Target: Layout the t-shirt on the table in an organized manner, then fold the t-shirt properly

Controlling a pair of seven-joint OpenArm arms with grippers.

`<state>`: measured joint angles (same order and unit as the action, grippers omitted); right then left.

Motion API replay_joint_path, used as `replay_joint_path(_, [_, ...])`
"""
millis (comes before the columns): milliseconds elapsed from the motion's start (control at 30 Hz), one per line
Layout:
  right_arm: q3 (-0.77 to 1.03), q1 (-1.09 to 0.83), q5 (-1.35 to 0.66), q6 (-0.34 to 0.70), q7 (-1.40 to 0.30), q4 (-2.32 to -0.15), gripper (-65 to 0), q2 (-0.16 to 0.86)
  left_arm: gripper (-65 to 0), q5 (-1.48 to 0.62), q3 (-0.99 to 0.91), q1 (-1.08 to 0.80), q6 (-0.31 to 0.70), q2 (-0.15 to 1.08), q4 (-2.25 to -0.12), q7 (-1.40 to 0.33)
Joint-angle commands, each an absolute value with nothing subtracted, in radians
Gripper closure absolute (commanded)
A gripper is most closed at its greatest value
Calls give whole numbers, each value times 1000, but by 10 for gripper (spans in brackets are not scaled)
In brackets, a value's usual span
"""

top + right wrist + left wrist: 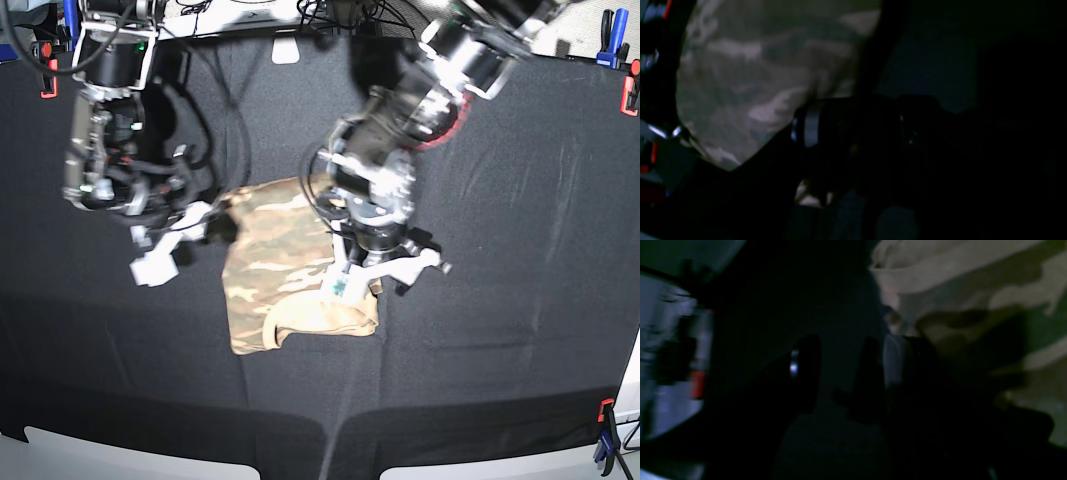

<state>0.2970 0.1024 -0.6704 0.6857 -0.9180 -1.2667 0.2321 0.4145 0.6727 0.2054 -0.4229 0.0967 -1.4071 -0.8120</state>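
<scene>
The camouflage t-shirt (285, 270) lies folded in a rough rectangle in the middle of the black table (510, 200), its tan collar edge turned up at the front. My left gripper (385, 268) hangs over the shirt's right edge with its white fingers spread. In the left wrist view the shirt (973, 300) fills the upper right, beside a grey finger pad (893, 360). My right gripper (175, 240) is at the shirt's upper left corner, fingers apart. The right wrist view is dark and blurred, with the shirt (750, 83) at upper left.
Red clamps (47, 80) (630, 95) grip the table's far edges, and a red-and-blue one (603, 430) stands at the front right. White corners (100, 450) show at the front edge. Cables and gear lie beyond the far edge.
</scene>
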Motion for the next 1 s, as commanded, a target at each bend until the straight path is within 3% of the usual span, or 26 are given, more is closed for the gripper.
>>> replay_joint_path(0, [319, 125, -692, 698, -890, -1303, -254, 242, -280, 376, 666, 236, -435, 117, -1448, -785])
replay_joint_path(133, [382, 124, -692, 698, -923, -1347, -254, 242, -279, 168, 666, 237, -438, 229, -1578, -716])
replay_joint_path(400, [456, 54, -696, 698, -978, -1454, -254, 244, -279, 161, 590, 175, -435, 367, -1810, -744])
replay_joint_path(667, [524, -144, -719, 698, -978, -1673, -254, 244, -279, 87, 406, -26, -380, 498, -1908, -769])
replay_joint_path(967, [531, -385, -741, 698, -1016, -1948, -254, 244, -279, 122, 378, -262, -378, 683, -2115, -800])
